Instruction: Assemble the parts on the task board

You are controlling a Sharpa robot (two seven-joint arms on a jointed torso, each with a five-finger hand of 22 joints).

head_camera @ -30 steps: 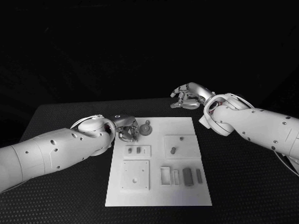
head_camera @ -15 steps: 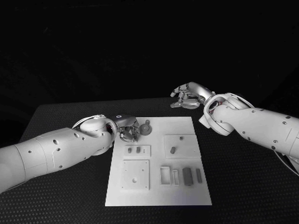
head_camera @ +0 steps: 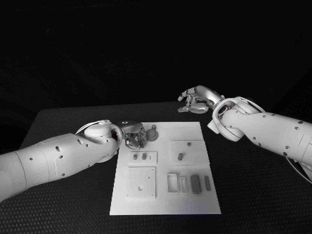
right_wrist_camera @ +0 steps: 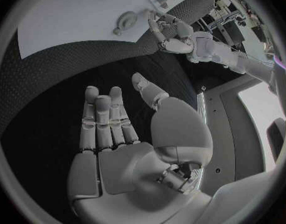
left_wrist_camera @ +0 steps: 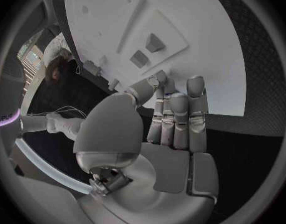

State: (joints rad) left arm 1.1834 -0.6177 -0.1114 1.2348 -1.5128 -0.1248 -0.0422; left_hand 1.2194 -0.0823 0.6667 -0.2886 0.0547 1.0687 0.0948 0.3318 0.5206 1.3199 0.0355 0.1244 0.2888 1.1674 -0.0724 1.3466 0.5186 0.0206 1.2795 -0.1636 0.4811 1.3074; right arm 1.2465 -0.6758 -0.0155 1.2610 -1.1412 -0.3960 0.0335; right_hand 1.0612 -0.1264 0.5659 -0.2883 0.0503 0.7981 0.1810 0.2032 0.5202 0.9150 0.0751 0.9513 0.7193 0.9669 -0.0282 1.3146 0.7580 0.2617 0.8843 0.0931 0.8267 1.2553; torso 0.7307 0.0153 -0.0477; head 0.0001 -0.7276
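Observation:
The white task board (head_camera: pixel 163 200) lies in the middle of the table. A round grey part (head_camera: pixel 152 133) sits near its far left corner, and my left hand (head_camera: pixel 133 136) hovers right beside it, fingers nearly closed and most likely holding something. In the left wrist view the left hand (left_wrist_camera: pixel 174 119) is over the board (left_wrist_camera: pixel 205 40), near two small parts (left_wrist_camera: pixel 154 42). My right hand (head_camera: pixel 196 100) is raised beyond the board's far right corner. Its palm (right_wrist_camera: pixel 118 134) is empty and its fingers are stretched out.
More parts lie on the board: a small plate with two pegs (head_camera: pixel 143 157), a square plate (head_camera: pixel 186 150), a flat square plate (head_camera: pixel 141 183), and a frame with bars (head_camera: pixel 189 184) at the near right. Black table (head_camera: pixel 261 195) surrounds the board.
My left arm has edged very slightly toward the board. The right hand and the parts have stayed put.

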